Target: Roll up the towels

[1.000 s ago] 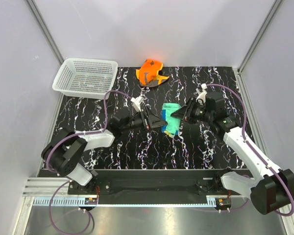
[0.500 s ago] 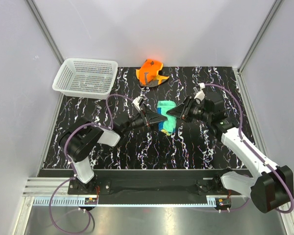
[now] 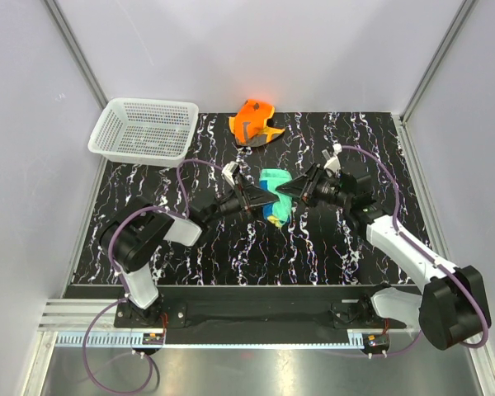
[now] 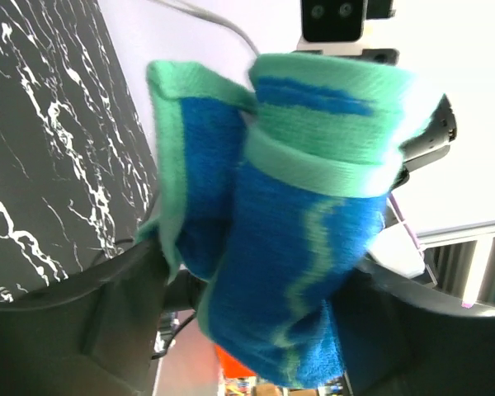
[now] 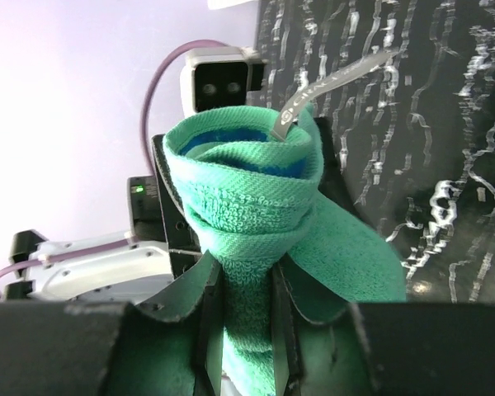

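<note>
Marbled table (image 3: 231, 247): 1 basket (image 3: 144, 130), 1 orange towel (image 3: 254, 121), 1 teal towel (image 3: 276, 183) pinched in R jaws; L jaws wide, hold unclear.

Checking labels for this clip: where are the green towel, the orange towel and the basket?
green towel (image 3: 274, 183), top view, upper fold.
orange towel (image 3: 254, 120), top view, middle.
basket (image 3: 157, 101), top view, far rim.

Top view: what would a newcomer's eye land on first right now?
The teal-and-blue towel, rolled into a bundle at mid-table, pinched by the right gripper, with the fingers of the left gripper on either side of it. Next comes the bright orange towel, crumpled at the far edge. Last is the white mesh basket in the far left corner.
</note>
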Controlling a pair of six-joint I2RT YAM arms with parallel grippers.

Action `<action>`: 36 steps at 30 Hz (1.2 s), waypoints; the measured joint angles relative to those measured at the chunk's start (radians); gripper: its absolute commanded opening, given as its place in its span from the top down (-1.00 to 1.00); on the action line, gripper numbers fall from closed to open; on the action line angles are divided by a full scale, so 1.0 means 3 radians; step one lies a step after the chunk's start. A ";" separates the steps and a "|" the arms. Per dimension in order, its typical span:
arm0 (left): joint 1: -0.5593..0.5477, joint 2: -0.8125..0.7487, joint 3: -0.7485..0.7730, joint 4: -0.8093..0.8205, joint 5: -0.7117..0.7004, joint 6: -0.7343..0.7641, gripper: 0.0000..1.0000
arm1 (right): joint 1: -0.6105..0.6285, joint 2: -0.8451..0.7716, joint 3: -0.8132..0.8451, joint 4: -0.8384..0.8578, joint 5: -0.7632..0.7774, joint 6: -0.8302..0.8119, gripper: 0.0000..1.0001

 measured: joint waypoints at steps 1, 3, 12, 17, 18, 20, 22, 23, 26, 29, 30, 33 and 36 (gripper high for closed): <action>0.0003 -0.0003 0.0000 -0.0001 0.0000 0.0019 -0.87 | 0.0004 0.0011 -0.0001 0.0057 -0.0028 0.0042 0.46; 0.0010 -0.0020 -0.0004 0.0000 -0.0001 0.0055 -0.87 | 0.0006 0.0036 -0.0001 0.0151 -0.0084 0.0104 0.46; 0.0034 -0.0057 0.0003 0.0070 -0.0001 0.0085 -0.07 | 0.0006 0.0189 -0.0037 0.0449 -0.0202 0.0324 0.46; 0.0045 -0.0057 0.0032 0.0089 0.0066 0.0061 1.00 | -0.0008 0.0272 -0.0182 0.0638 -0.0174 0.0448 0.46; 0.0052 -0.0057 0.0032 0.0081 0.0079 0.0058 1.00 | -0.0009 0.0273 -0.0183 0.0642 -0.0167 0.0446 0.45; 0.0062 -0.0074 0.0032 0.0079 0.0100 0.0057 1.00 | -0.0009 0.0273 -0.0183 0.0657 -0.0172 0.0445 0.37; 0.0075 -0.0112 0.0032 0.0038 0.0132 0.0085 1.00 | -0.0006 0.0273 -0.0167 0.0645 -0.0186 0.0431 0.09; 0.0090 -0.0141 0.0032 0.0003 0.0160 0.0123 1.00 | -0.0003 0.0273 -0.0134 0.0595 -0.0198 0.0411 -0.44; 0.0164 -0.0343 0.0037 -0.0318 0.0254 0.0319 1.00 | 0.0045 0.0266 0.0086 0.0323 -0.0234 0.0252 -0.81; 0.0387 -0.0718 0.0160 -0.1094 0.0387 0.0754 1.00 | 0.0080 0.0230 0.0460 -0.0223 -0.0142 -0.0052 -0.89; 0.0493 -0.0833 0.0272 -0.1467 0.0422 0.0910 1.00 | 0.0080 0.0214 0.0603 -0.0425 -0.0072 -0.0161 -0.93; 0.0896 -0.1021 0.0792 -0.2506 0.0488 0.1479 1.00 | 0.0037 0.0089 0.0886 -0.0931 0.0191 -0.0456 -0.93; 0.1331 -0.0927 0.1553 -0.3532 0.0500 0.2087 1.00 | -0.0033 -0.0102 0.0922 -0.1272 0.0380 -0.0642 -0.93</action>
